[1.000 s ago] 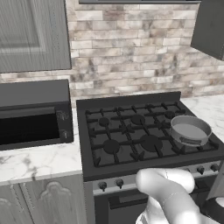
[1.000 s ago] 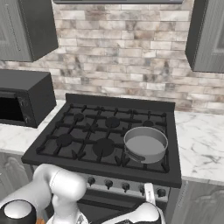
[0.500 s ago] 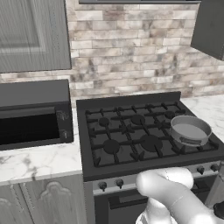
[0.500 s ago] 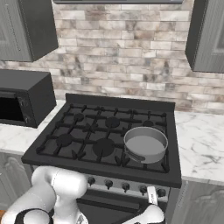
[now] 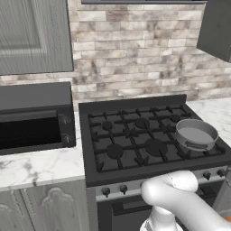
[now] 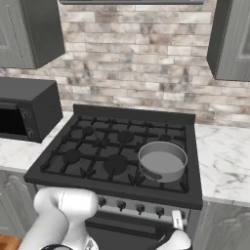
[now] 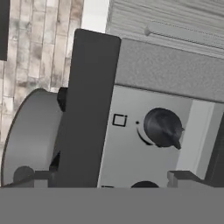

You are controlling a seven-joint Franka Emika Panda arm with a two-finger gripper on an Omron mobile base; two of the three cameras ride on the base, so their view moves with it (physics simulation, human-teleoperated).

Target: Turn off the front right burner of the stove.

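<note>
One knob (image 7: 162, 127) matters on the stove (image 5: 153, 149): small, rigid, likely slick. Pinch its rim at 3 and 9 o'clock. Gripper (image 7: 107, 177) jaws spread wide, holding nothing.

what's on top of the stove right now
A grey pot sits on the grate over the front right burner of the stove. That burner is covered by the pot; the other burners are bare.

A pot (image 5: 196, 134) sat on the stove (image 5: 135, 140) at centre right of the left base view, with a microwave (image 5: 34, 119) on the counter (image 5: 31, 168) at left.
</note>
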